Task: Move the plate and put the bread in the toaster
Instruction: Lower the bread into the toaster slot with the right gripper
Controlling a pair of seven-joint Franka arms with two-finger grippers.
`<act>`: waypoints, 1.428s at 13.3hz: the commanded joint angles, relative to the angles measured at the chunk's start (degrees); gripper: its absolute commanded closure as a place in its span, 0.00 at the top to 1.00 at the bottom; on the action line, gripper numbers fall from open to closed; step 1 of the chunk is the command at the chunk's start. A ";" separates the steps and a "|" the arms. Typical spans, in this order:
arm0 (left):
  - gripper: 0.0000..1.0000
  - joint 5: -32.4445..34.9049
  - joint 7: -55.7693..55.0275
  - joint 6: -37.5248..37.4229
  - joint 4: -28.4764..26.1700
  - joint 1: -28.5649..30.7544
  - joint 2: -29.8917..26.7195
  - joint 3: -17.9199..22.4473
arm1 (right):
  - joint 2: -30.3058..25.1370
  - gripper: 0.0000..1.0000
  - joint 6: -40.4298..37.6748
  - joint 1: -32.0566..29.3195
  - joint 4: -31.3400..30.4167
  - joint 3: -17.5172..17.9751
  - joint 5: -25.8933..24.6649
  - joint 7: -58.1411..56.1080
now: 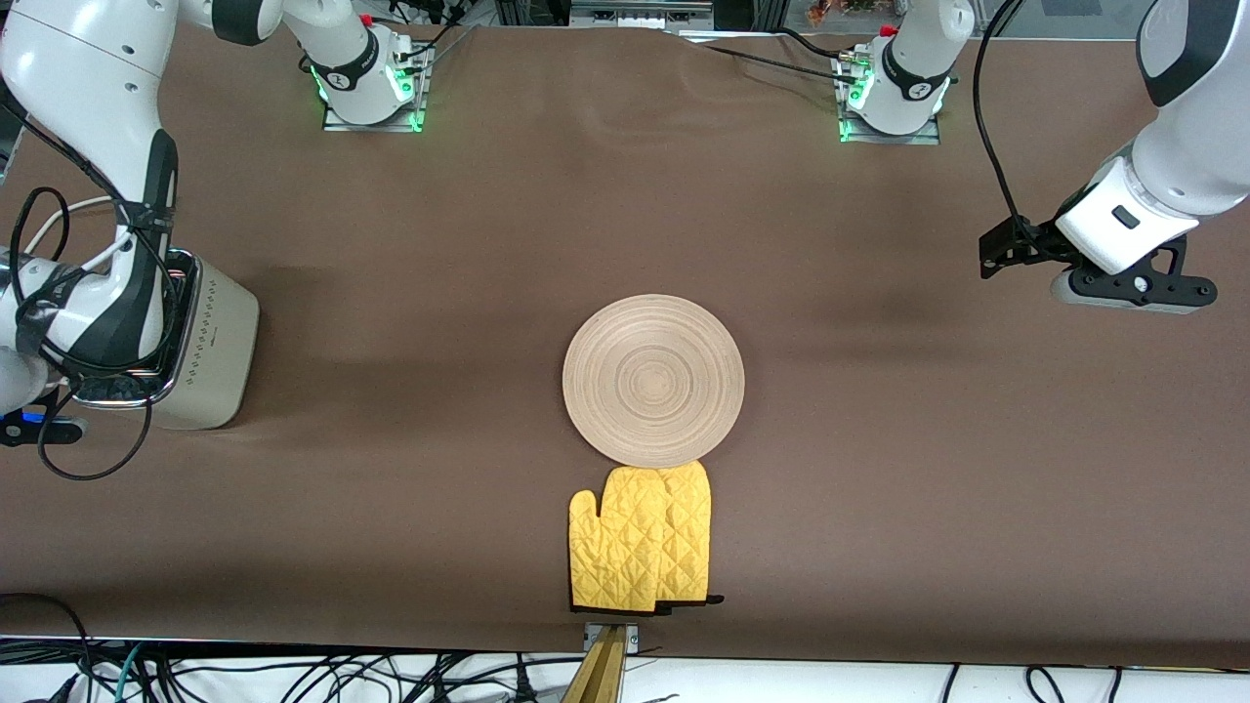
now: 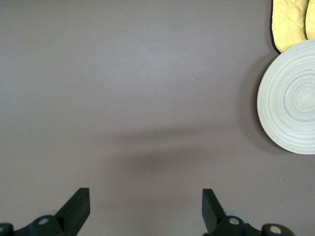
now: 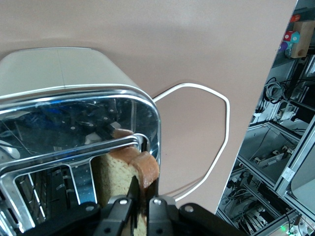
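Right gripper (image 3: pixel 140 206) over toaster (image 1: pixel 200 347), clamped on bread (image 3: pixel 120 174) at slot mouth: keep upright, lower straight, then release. Left gripper (image 2: pixel 145 206) wide open, empty, waiting over bare counter (image 1: pixel 879 469) beside plate (image 1: pixel 652 381).

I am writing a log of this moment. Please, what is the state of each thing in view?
Plate: empty, flat on the table, touching the oven mitts.
Bread: upright, gripped, partly in a toaster slot.
Toaster: upright.
Right gripper: shut on the bread.
Left gripper: open, over bare table.
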 commanded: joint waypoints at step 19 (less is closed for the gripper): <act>1.00 -0.97 -1.29 -0.94 2.77 0.17 -0.14 -0.06 | -3.69 1.00 0.78 1.72 0.24 0.37 3.52 -0.34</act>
